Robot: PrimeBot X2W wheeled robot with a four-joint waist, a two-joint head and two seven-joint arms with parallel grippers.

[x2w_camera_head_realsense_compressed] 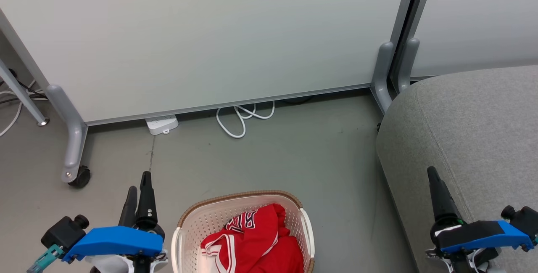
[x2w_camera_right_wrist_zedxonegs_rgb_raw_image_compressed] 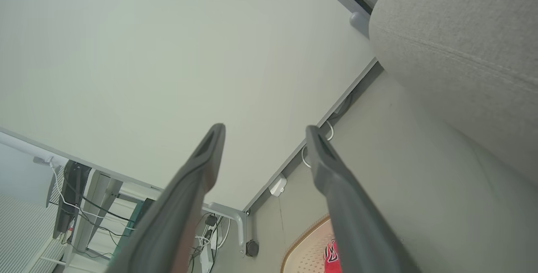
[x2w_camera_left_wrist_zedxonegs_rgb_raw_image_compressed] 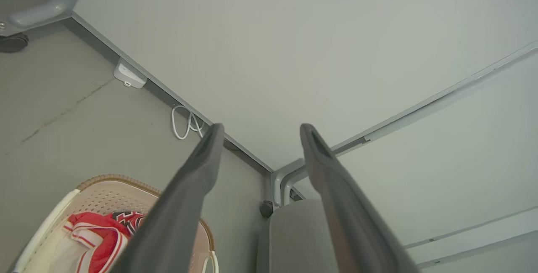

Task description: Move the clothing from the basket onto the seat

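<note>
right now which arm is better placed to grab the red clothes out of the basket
Left, probably. The left end effector is open beside the basket, close to the red clothes. The right end effector, also open, sits over the seat, with floor between it and the basket.

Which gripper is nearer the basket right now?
Left. The left gripper sits just left of the basket; the right gripper is farther off on its right, at the seat edge.
</note>
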